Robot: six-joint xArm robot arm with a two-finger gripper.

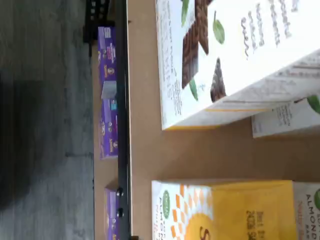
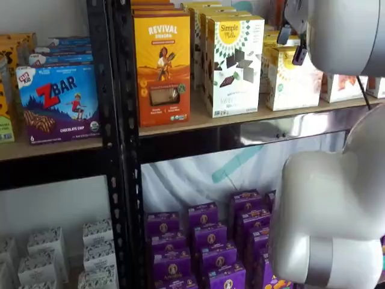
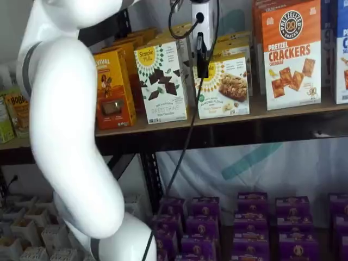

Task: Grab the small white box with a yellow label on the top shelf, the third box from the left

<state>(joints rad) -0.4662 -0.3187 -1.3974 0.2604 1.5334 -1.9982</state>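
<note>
The white arm (image 3: 70,141) filled the frame's left. Behind it the gripper (image 3: 202,54) hung at top centre, its fingers side-on, so whether spread or closed was unclear. Just behind stood the small white box (image 3: 224,87) on the top shelf (image 3: 217,133), right of centre.

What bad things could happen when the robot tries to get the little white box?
The small white box stands very close to the taller chocolate-squares carton on the top shelf, so a finger might bump or tip that carton. The gripper hangs right in front of the box with its cable dangling, which might snag. More boxes stand behind it, so a push could shove them back.
</note>
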